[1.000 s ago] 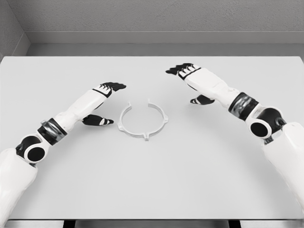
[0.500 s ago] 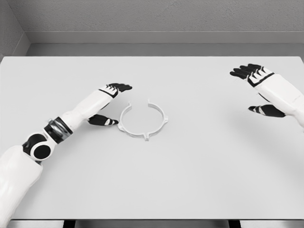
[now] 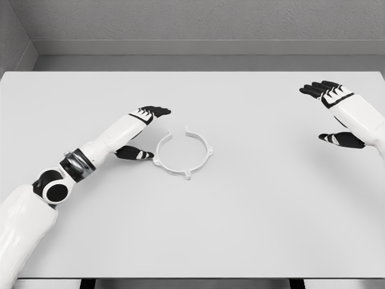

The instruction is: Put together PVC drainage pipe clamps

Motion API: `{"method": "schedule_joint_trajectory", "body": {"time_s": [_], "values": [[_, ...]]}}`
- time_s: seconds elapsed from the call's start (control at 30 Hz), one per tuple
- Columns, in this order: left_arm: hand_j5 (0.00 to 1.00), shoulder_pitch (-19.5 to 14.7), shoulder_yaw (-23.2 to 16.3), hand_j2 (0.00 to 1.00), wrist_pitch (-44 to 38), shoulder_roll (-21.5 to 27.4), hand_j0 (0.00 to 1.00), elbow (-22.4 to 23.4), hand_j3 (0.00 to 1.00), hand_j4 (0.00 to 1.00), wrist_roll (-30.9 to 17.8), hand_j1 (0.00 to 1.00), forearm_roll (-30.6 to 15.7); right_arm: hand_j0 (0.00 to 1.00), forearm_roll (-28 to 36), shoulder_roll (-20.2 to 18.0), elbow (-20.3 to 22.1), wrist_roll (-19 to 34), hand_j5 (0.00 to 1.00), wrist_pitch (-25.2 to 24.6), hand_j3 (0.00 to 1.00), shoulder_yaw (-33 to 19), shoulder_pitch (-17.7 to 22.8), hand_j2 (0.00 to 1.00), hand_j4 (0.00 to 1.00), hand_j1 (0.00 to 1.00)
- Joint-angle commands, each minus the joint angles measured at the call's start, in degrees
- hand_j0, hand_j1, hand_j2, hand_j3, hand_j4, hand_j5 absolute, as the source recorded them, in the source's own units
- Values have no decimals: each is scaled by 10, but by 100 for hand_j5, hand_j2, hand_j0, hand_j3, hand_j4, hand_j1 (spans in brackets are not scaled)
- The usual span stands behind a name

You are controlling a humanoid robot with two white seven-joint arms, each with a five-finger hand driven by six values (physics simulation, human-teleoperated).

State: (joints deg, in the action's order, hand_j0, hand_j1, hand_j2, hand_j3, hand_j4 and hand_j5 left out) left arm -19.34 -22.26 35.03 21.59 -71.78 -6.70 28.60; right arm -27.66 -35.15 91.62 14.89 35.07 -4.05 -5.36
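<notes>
Clamp ring, white and open at its upper left side, lies flat on the white table a little left of the middle; compared with half a second ago it has shifted slightly to the right. Black fingers of the left hand are relaxed and spread, holding nothing; the thumb tip is now just beside the ring's left edge, maybe touching it. The left forearm has moved a bit to the right. The right hand is well apart at the right edge, fingers loose and empty, almost unchanged.
</notes>
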Motion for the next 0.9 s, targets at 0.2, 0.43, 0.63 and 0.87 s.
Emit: {"method": "schedule_joint_trajectory", "body": {"time_s": [0.2,0.43,0.63,0.87], "values": [[100,0,0,100,0,-10,100,0,100,100,0,100,-3,100,4,0,2,0,100,-1,100,2,0,100,100,100],[100,-7,6,100,0,-4,100,1,100,100,1,100,-7,100,4,1,4,0,100,-1,100,2,0,100,100,100],[100,-2,3,100,0,0,100,-7,100,100,3,100,-13,100,4,8,4,0,100,-1,100,10,-3,100,100,100],[100,2,1,100,0,6,100,-9,100,100,3,100,-12,100,4,8,4,0,100,-1,100,10,-3,100,100,100]]}}
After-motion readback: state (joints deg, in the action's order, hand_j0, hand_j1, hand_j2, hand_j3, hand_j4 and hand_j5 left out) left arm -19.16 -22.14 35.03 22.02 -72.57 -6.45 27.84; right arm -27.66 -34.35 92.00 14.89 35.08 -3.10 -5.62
